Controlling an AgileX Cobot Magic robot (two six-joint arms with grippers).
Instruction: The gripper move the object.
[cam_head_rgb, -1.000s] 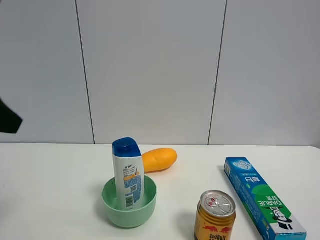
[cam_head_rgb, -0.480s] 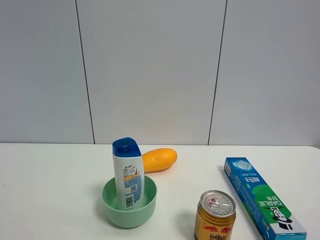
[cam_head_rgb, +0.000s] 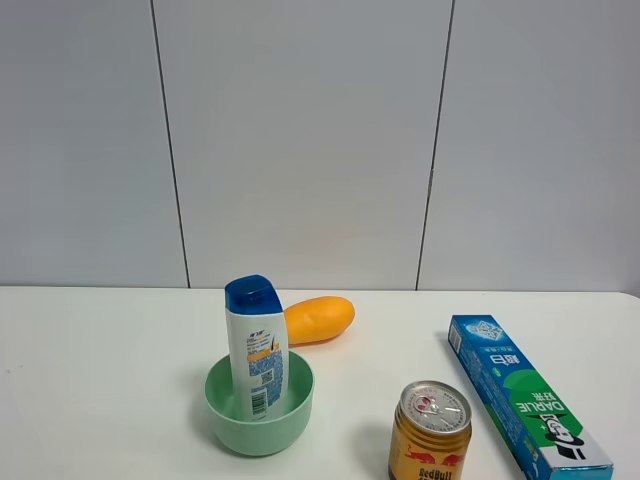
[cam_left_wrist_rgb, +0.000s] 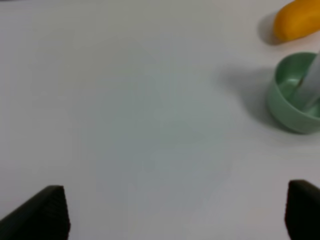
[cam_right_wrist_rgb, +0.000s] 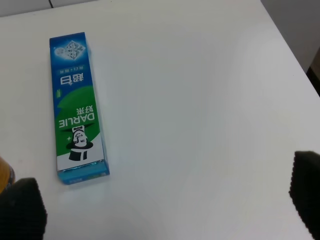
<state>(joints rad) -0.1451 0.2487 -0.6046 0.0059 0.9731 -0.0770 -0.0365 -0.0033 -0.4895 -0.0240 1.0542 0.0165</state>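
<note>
1. Shampoo bottle (cam_head_rgb: 257, 345) stands upright in the high exterior view, long axis vertical, blue cap on top, label turned toward the camera. Its base sits inside a green bowl (cam_head_rgb: 259, 405) on the white table (cam_head_rgb: 100, 380). An orange mango-like fruit (cam_head_rgb: 318, 319) lies just behind the bowl. To the right stand a gold Red Bull can (cam_head_rgb: 430, 430) and, beside it, a blue-green toothpaste box (cam_head_rgb: 526, 393) lying flat, its length running from the back toward the near right edge. Neither arm shows in this view.

2. Left wrist view: the left gripper (cam_left_wrist_rgb: 175, 210) hangs over bare table with its two black fingertips (cam_left_wrist_rgb: 42, 212) set wide apart, nothing between them. The bowl (cam_left_wrist_rgb: 290, 107) sits well away from it, with a blurred pale sliver of the bottle (cam_left_wrist_rgb: 314, 80) rising from it at the frame's edge, and the fruit (cam_left_wrist_rgb: 297, 20) beyond.

3. Right wrist view: the right gripper (cam_right_wrist_rgb: 165, 200) is likewise spread, fingertips (cam_right_wrist_rgb: 20, 207) far apart and empty. The toothpaste box (cam_right_wrist_rgb: 76, 105) lies flat near one fingertip, and a sliver of the can (cam_right_wrist_rgb: 5, 177) shows at the frame's edge.
</note>
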